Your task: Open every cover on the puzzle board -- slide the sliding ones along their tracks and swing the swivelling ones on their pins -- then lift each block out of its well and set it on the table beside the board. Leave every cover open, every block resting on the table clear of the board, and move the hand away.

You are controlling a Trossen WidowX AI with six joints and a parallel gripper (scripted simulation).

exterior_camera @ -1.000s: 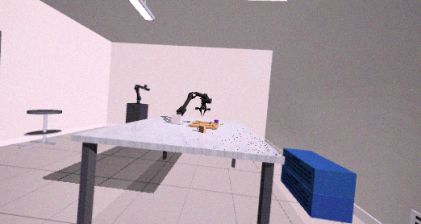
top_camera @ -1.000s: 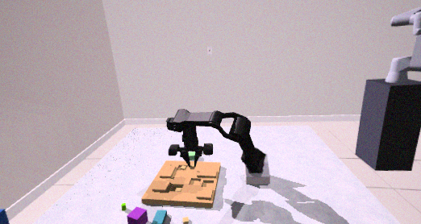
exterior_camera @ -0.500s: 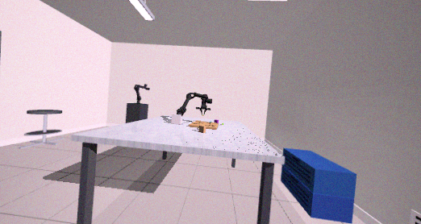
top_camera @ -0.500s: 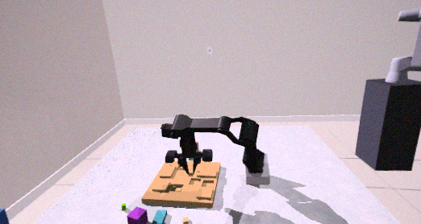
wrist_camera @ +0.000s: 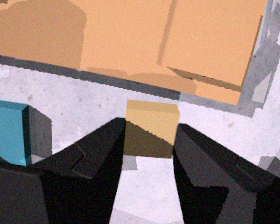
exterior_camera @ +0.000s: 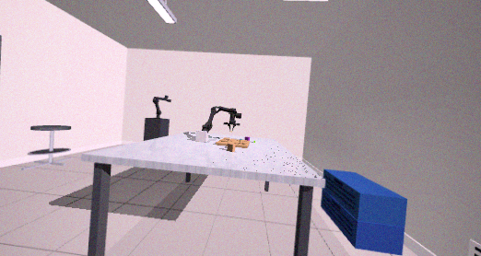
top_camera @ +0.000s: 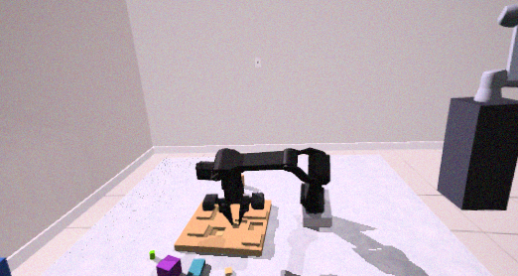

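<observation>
My gripper is shut on a tan block. In the wrist view the block shows over the tabletop just outside the board's edge. The orange puzzle board lies flat, with several recesses uncovered; the arm hides part of it. A pale block appears to sit in a front recess. On the table in front of the board are a green block, a purple block, a teal block and a small tan block.
An orange block stands beside the board, on the side near the exterior camera. The arm's pale base block is right of the board in the top view. The table's near edge shows in the exterior view.
</observation>
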